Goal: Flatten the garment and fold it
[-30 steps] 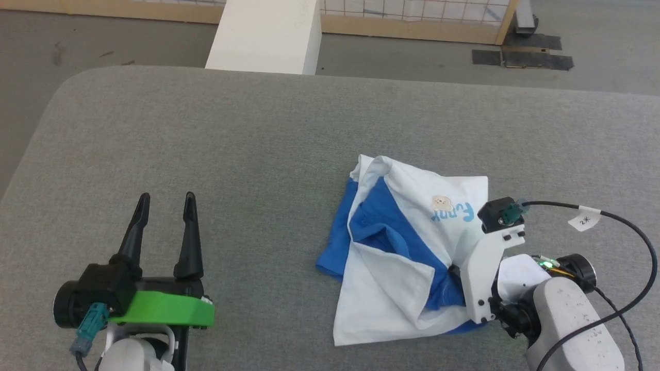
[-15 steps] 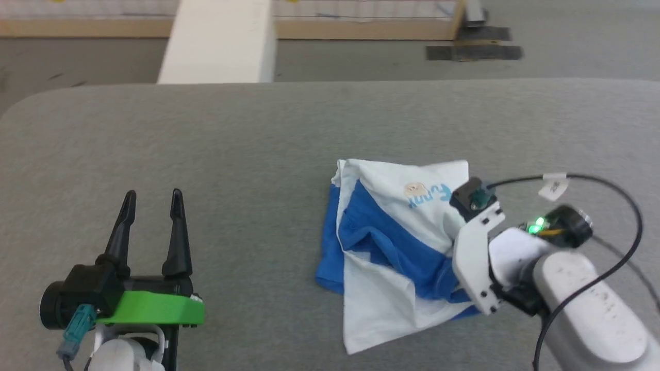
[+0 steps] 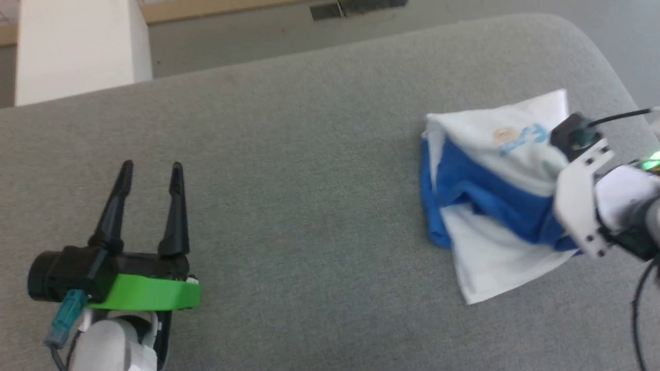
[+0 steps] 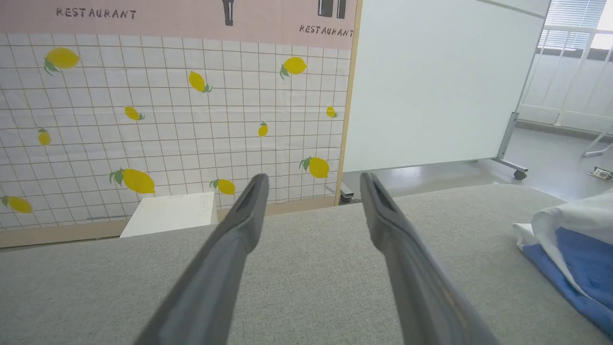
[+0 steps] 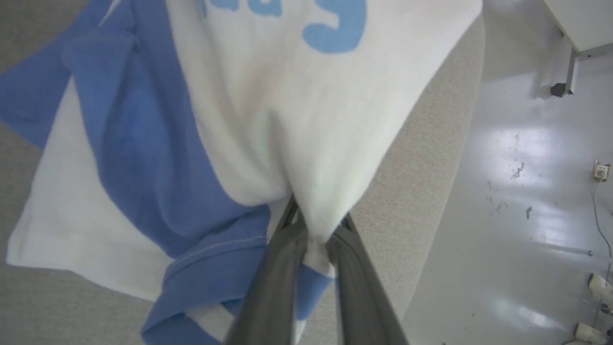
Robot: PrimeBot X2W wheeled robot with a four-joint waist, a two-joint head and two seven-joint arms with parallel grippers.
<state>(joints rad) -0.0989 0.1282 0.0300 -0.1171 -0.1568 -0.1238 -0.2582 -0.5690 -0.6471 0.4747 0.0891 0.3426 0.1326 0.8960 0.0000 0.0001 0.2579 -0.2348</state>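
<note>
Grey table [image 3: 309,154] has swung across the head view because the camera turned; the garment [image 3: 495,257] sits crumpled at right. Left wrist: my left gripper [image 4: 313,178] gapes, empty. Right wrist: my right gripper [image 5: 313,235] pinches its white cloth, so flattening looks barely begun.

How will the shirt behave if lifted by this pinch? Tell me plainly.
Probably floppy: the garment bunches into a peak where the right end effector pinches it. Likely light, since that small pinch gathers it. It would probably drape and unfold unevenly, lying crumpled in layers.
</note>
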